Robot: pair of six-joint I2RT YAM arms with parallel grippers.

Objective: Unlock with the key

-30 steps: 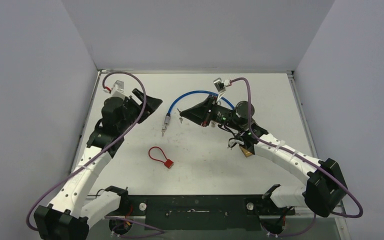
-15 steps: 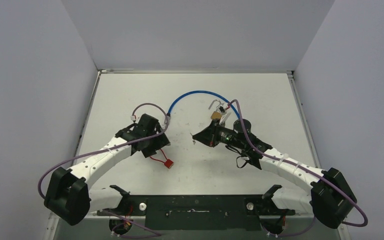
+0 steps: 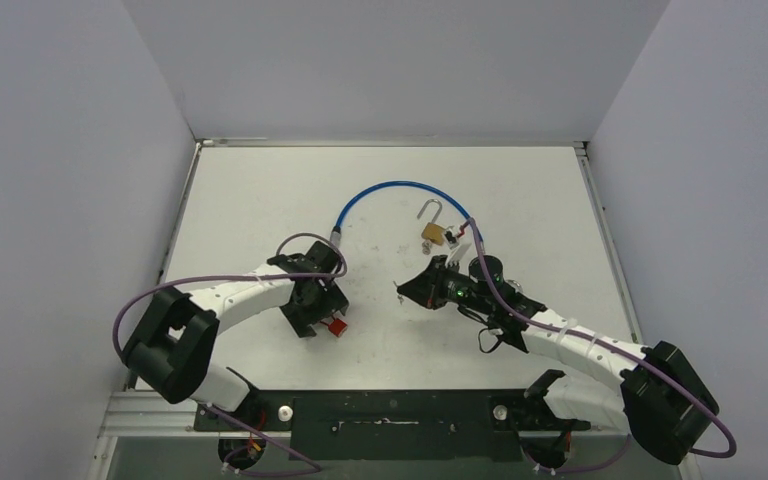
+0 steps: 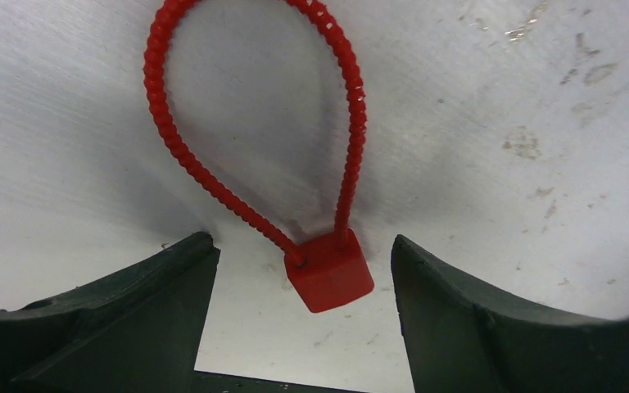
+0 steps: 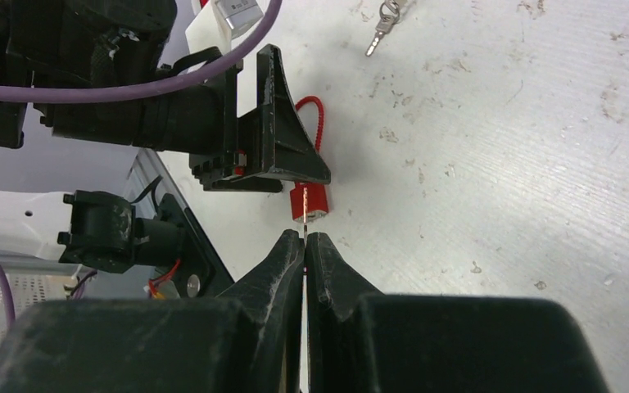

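On the tabletop (image 3: 260,190), the left gripper (image 4: 301,244) stands apart, straddling the red lock (image 4: 329,272), whose loop runs to 12 o'clock in the left wrist view. The right gripper (image 5: 305,239) is clamped on the key (image 5: 304,219). In the top view the lock lies at its 9 o'clock, key tip aimed there, so insertion likely falls to the right arm.

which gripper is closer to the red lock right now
Left. The left gripper sits open over the red lock, a finger on either side of its block. The right gripper is apart from it, off to the right, shut on a key aimed its way.
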